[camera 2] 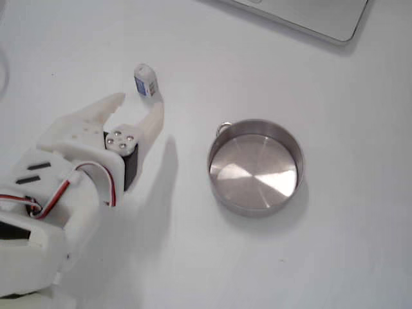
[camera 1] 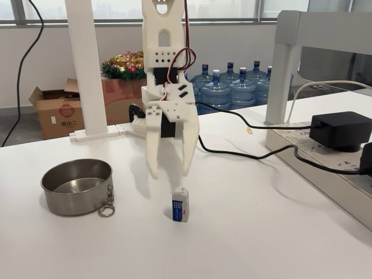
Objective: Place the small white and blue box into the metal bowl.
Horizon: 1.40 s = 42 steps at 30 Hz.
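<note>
The white arm reaches down, its gripper hanging fingers apart just behind the upright box, not touching it. The bowl stands well apart on open white table.

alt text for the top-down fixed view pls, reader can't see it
A white robot arm reaches in from the lower left, its open gripper just short of a small white and blue box standing on a white table. An empty metal bowl sits apart to the right, with a small ring at its upper-left rim.
</note>
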{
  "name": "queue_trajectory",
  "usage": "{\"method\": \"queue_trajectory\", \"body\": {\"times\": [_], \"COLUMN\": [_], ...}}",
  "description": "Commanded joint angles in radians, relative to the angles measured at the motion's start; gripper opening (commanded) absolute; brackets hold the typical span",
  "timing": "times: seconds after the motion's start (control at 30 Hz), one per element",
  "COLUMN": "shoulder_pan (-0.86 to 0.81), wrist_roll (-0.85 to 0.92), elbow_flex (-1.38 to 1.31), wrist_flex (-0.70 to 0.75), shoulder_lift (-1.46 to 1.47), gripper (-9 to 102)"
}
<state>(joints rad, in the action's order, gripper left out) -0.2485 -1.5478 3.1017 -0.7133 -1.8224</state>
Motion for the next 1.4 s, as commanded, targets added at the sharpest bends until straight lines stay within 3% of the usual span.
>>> {"method": "queue_trajectory", "body": {"times": [0.0, 1.37], "shoulder_pan": [0.008, 0.035], "wrist_roll": [-0.009, -0.009], "elbow_flex": [-0.038, -0.43], "wrist_flex": [-0.02, -0.021], "shoulder_lift": [0.031, 0.394], "gripper": [21, 22]}}
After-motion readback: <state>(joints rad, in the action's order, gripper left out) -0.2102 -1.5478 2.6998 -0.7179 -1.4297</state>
